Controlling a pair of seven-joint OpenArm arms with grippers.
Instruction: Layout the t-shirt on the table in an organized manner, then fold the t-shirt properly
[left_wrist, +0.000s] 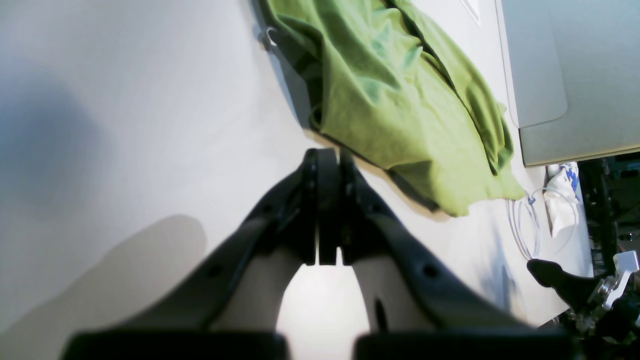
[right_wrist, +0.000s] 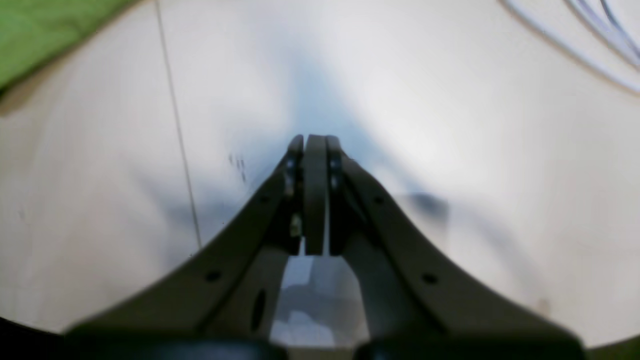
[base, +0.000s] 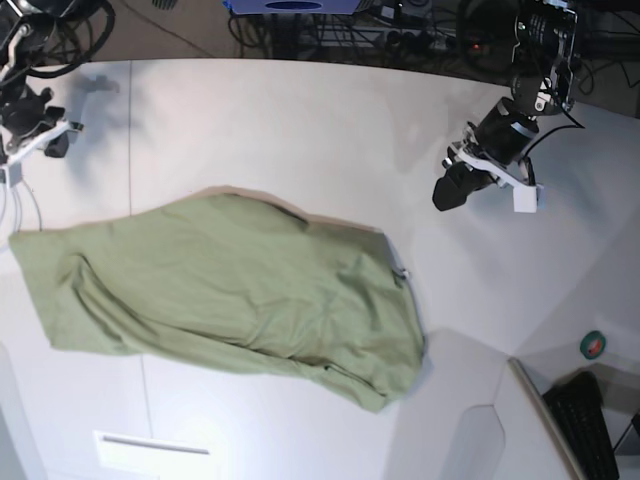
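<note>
The tabletop (base: 300, 130) carries the t-shirt (base: 230, 295) stretched out with a long fold along its near edge, untouched. My left gripper (left_wrist: 327, 200) and right gripper (right_wrist: 315, 195) both hover pressed together, empty. I judge I should part them, then pinch opposite hem corners to spread it.

Black left gripper (left_wrist: 328, 155) with curved matte fingers (left_wrist: 400, 250) dotted by small round holes, right gripper (right_wrist: 315, 142) shaped alike, white bracket (base: 520, 196) mounted behind the claw
</note>
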